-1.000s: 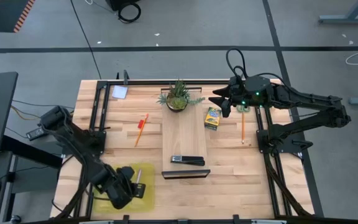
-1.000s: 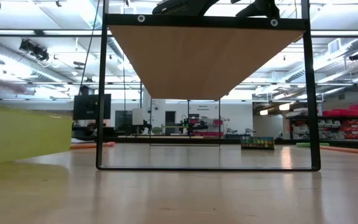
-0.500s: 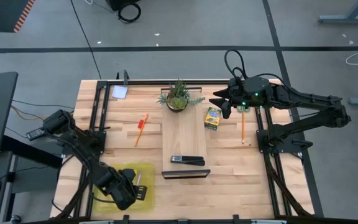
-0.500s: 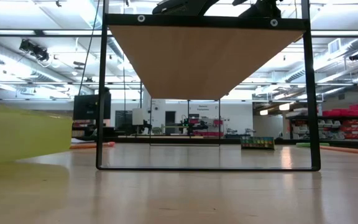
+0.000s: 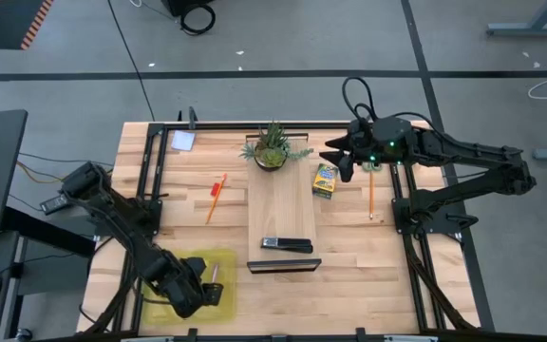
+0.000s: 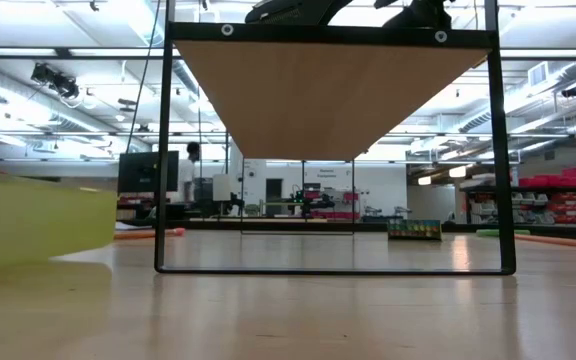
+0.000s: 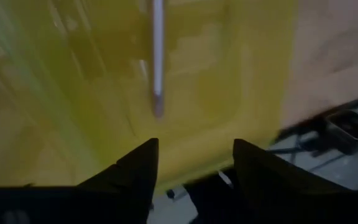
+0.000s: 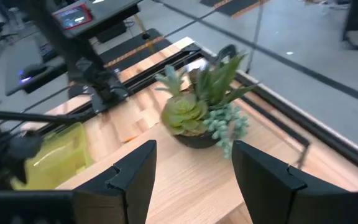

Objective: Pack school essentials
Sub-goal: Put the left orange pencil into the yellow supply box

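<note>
Since the earlier frame the left jaws [image 7: 191, 163] have parted, freeing a thin pencil-like stick [image 7: 158, 56] into the yellow bin [image 7: 241, 74] just ahead. Right jaws [image 8: 191, 171] hover open, empty and still.

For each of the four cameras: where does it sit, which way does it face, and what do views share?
High: overhead, straight down; both arms, yellow tray.
Low: table height, facing the room; arms barely peek over the frame.
Left wrist: above the tray, over a slim stick; left hand open.
Right wrist: faces potted plant; right hand open.
Shared: tray, plant.
</note>
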Available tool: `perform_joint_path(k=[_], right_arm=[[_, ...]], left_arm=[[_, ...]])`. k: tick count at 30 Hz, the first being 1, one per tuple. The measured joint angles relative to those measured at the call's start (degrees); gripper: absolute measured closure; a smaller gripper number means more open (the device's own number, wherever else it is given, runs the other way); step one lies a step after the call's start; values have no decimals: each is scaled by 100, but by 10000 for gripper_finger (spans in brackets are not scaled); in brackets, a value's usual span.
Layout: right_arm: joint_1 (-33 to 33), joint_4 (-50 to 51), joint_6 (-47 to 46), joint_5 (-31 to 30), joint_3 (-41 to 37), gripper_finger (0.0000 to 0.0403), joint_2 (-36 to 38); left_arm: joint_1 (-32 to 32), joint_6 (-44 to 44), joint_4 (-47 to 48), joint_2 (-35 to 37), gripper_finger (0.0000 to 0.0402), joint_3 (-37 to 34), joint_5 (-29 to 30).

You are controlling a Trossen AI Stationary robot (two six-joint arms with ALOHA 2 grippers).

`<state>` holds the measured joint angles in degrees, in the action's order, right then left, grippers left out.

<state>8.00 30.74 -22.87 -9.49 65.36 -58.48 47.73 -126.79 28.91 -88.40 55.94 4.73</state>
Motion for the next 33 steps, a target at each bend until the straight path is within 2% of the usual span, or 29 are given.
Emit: perform_joint_path(k=[5, 15, 22, 33], right_arm=[[237, -1, 53, 595, 0, 186, 0], [554, 50, 205, 743, -13, 186, 24], [549, 50, 414, 715, -13, 186, 35], [549, 49, 404, 699, -13, 186, 35]], left_arm=[[-337, 358, 729, 586, 170, 2, 6], [-1451, 1986, 2800, 1660, 192, 2, 9], [-2445, 3832, 3010, 1880, 206, 2, 10], [-4462, 6888, 3305, 1878, 247, -13, 13]])
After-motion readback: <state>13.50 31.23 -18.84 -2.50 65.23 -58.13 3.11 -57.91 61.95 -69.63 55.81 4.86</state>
